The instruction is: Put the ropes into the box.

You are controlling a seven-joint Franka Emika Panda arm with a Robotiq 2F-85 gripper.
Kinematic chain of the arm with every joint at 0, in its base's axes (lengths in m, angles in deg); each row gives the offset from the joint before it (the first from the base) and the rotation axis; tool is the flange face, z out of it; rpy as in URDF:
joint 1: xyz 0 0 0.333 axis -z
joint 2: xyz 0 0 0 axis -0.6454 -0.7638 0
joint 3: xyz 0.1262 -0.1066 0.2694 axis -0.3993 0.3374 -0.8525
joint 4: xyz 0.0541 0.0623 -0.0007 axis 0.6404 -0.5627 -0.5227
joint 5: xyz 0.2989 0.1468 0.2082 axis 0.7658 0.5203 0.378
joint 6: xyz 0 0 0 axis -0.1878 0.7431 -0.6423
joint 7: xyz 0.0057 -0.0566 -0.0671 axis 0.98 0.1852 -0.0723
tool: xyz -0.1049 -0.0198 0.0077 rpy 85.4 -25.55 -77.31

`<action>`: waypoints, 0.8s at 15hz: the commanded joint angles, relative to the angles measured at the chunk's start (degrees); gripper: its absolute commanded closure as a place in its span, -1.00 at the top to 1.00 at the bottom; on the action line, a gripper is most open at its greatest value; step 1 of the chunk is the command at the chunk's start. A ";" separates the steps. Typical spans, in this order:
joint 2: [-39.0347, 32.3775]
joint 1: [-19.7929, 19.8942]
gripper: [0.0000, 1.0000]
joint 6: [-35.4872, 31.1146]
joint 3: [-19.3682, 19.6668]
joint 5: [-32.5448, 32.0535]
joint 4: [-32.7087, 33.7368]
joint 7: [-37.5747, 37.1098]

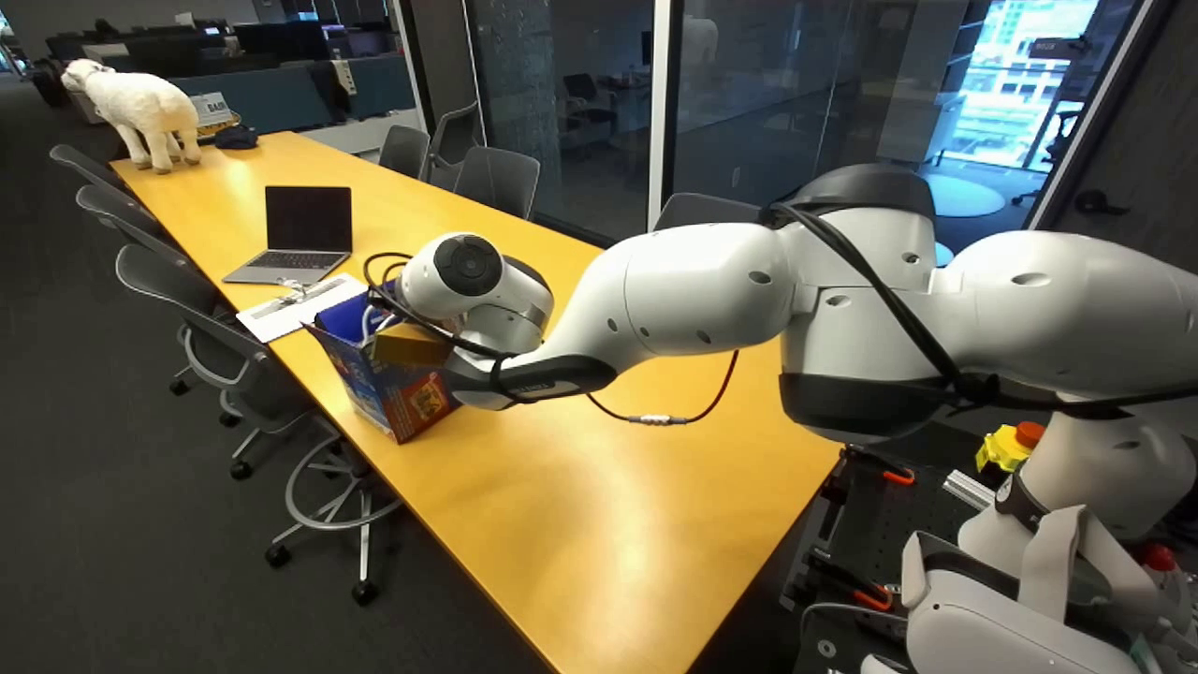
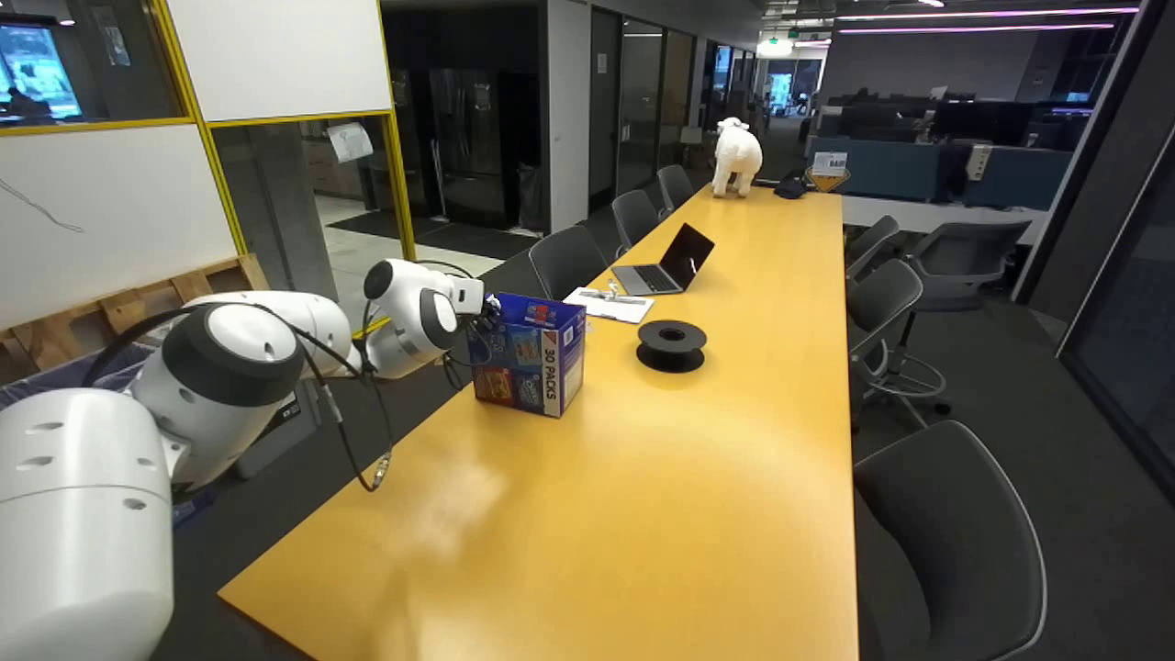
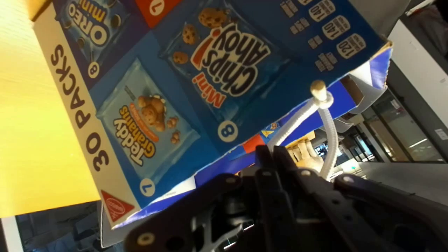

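Gripper (image 3: 272, 149) up close: fingers pressed together, by the look of it pinching white rope (image 3: 295, 123) so it dangles at the mouth of the snack box (image 3: 210, 105). Box stands upright on the table (image 2: 597, 523), top open, presumably for a straight drop. Knotted end crosses the near rim, so likely not fully in yet. Rope's round, braided, should flop. Box is thin printed cardboard. Round black spool (image 2: 672, 345) sits right of it in an exterior view.

Cropped box (image 3: 196, 115) in wrist view, rope (image 3: 296, 120) partly hidden, apparently by gripper (image 3: 272, 150)
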 commanded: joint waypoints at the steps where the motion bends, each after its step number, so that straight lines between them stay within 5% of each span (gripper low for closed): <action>1: -6.28 3.65 -0.86 3.42 1.90 0.33 10.88 -4.60; 6: -9.83 7.58 -0.89 8.74 2.76 -0.31 20.49 -8.03; 7: -9.93 8.16 -0.34 9.98 2.55 -0.29 21.69 -8.26; 9: -9.97 9.30 -0.18 12.23 1.81 -0.90 23.80 -6.79; 11: -8.33 11.70 0.13 12.99 -2.68 -8.53 25.34 -8.82; 12: -9.27 11.48 0.27 13.84 -1.39 -5.12 26.19 -5.98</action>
